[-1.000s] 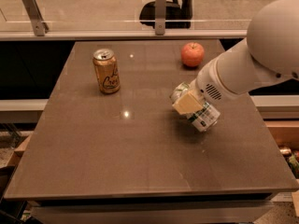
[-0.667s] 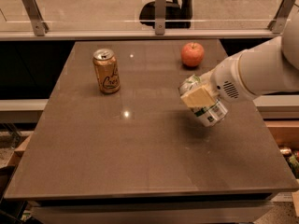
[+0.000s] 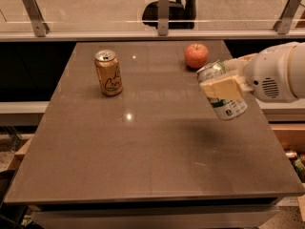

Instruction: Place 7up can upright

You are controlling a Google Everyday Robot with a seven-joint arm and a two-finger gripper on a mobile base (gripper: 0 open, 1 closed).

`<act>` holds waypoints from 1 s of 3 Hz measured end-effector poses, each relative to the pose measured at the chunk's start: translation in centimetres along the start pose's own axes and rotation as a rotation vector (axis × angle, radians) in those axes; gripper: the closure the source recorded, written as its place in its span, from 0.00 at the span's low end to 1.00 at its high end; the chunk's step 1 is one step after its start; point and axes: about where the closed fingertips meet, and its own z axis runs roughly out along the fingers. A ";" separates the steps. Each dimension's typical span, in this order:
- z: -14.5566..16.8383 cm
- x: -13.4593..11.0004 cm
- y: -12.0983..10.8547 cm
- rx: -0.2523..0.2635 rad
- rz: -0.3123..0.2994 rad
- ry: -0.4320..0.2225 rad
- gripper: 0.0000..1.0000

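The 7up can (image 3: 227, 104), silver-white with green bands, is held in my gripper (image 3: 222, 87) above the right part of the brown table (image 3: 143, 147). The can is still clearly tilted, with its top toward the left, and its base hangs clear of the tabletop. My gripper's tan fingers (image 3: 220, 88) are closed across the can's upper half. The white arm (image 3: 281, 73) comes in from the right edge.
An orange-gold can (image 3: 108, 72) stands upright at the back left of the table. A red apple (image 3: 196, 55) sits at the back right, just behind the held can. A glass railing with metal posts (image 3: 163, 13) runs behind the table.
My gripper has carried the 7up can to the right and lifted it, and the can has turned more upright. The arm has drawn back toward the right edge.
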 end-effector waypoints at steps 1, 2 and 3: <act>-1.1 0.2 1.1 -0.010 0.012 -0.117 1.00; -0.7 0.4 2.8 -0.074 0.049 -0.264 1.00; -1.7 -1.6 4.8 -0.154 0.062 -0.469 1.00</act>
